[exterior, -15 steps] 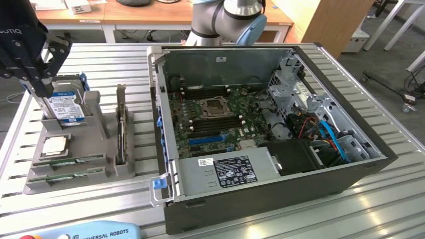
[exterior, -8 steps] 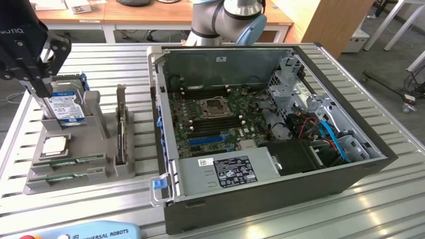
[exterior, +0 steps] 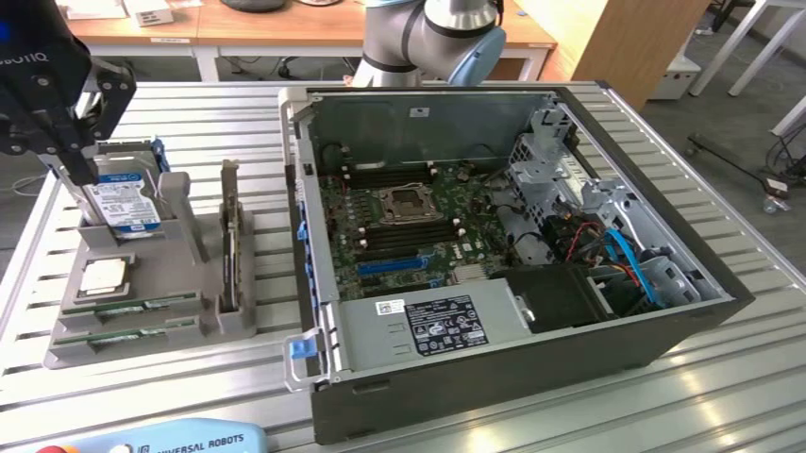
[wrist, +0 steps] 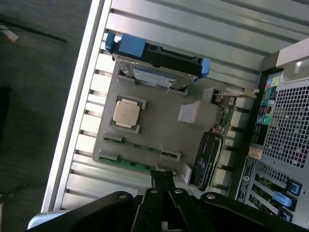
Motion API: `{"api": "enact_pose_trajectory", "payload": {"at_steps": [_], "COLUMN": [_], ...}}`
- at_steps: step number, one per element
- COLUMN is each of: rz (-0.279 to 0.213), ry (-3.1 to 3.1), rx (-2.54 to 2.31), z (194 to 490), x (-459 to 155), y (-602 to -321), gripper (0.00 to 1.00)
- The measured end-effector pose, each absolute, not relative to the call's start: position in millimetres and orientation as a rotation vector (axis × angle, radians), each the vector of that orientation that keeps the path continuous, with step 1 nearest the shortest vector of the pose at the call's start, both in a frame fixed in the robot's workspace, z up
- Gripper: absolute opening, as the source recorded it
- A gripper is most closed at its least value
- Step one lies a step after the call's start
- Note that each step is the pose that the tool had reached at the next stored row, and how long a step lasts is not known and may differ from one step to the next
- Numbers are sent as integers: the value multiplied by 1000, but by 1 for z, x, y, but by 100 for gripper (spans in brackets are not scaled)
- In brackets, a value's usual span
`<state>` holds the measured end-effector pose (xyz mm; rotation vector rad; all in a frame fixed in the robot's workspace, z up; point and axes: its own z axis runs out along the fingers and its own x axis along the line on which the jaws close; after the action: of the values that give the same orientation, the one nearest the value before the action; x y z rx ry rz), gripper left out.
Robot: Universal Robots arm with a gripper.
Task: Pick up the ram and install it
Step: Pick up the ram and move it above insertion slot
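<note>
**Desk:** The hand (exterior: 78, 175), where do you have it?

**Operator:** In the exterior view I see it high at the exterior view's left. In the picture it overlaps the hard drive (exterior: 126, 203), which stands on edge at the far end of the grey holder (exterior: 139, 357). The fingers are pinched together with nothing between them.

**Desk:** And the ram?

**Operator:** The ram (exterior: 124, 332) lies flat in the holder's nearest slot, with a second ram stick (exterior: 128, 304) just behind it. Both are well apart from the hand. Between them and the drive I see the square processor (exterior: 101, 274). The expansion card (exterior: 229, 241) stands upright along the holder's side toward the computer case (exterior: 504, 368). That case lies open on the slatted tabletop (exterior: 529, 420), with the motherboard (exterior: 403, 217) facing up.

**Desk:** Wrist view?

**Operator:** I'm looking down on the same holder (wrist: 159, 125). The hand (wrist: 162, 175) is narrow and empty, with its tips meeting. In the picture they overlap the holder's edge just beside the ram (wrist: 128, 164), but I can't tell how high above it they are. The second ram stick (wrist: 140, 146) runs parallel, then comes the processor (wrist: 126, 112), and the hard drive (wrist: 159, 65) is at the opposite end. The expansion card (wrist: 207, 154) sits between the holder and the computer case (wrist: 289, 121).
</note>
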<state>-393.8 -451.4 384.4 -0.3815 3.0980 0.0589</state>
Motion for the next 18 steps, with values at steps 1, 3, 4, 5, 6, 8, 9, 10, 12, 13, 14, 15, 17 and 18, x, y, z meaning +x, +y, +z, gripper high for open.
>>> {"api": "enact_pose_trajectory", "payload": {"at_steps": [1, 3, 4, 5, 6, 8, 9, 10, 12, 13, 14, 15, 17, 18], "rz": [59, 60, 60, 60, 61, 61, 61, 61, 62, 62, 62, 62, 63, 63], "ry": [3095, 3088, 3084, 3079, 3075, 3066, 3061, 3056, 3046, 3040, 3034, 3027, 3014, 3006], "rx": [-409, -464, -494, -522, -550, -602, -626, -650, -699, -725, -754, -781, -835, -863], "z": [384, 384, 384, 384, 384, 384, 384, 384, 384, 384, 384, 384, 384, 384], "x": [-394, -394, -394, -394, -394, -394, -394, -394, -394, -394, -394, -394, -394, -394], "y": [-451, -451, -451, -451, -451, -451, -451, -451, -451, -451, -451, -451, -451, -451], "gripper": [10, 10, 10, 10, 10, 10, 10, 10, 10, 10, 10, 10, 10, 10]}}
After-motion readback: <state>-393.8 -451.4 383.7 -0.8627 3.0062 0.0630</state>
